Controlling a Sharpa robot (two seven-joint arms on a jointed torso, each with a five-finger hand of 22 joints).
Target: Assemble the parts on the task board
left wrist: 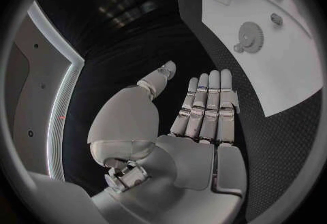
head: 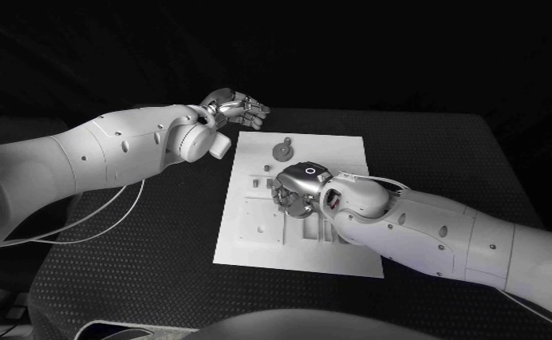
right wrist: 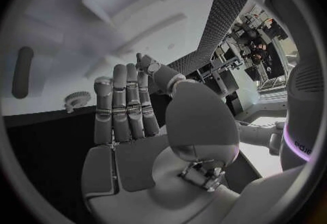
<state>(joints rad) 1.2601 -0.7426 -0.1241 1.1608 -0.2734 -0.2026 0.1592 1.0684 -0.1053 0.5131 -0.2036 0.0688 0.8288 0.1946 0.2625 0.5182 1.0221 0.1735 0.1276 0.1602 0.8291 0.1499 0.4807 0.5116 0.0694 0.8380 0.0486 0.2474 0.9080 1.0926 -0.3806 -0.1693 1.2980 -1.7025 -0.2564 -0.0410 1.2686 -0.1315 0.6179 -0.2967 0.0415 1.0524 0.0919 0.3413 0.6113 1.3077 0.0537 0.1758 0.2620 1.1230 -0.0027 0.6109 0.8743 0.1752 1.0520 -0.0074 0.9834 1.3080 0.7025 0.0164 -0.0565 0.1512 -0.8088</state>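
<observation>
Fingers flat and apart, the left hand [head: 236,108] idles upper left, off the task board [head: 343,151]; gear part [head: 283,150] lies at board top; right hand [head: 296,188], partly closed, should descend squarely

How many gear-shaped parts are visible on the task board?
1. The gear lies on the task board near its far edge, close to the left hand. The right hand may hide others.
</observation>
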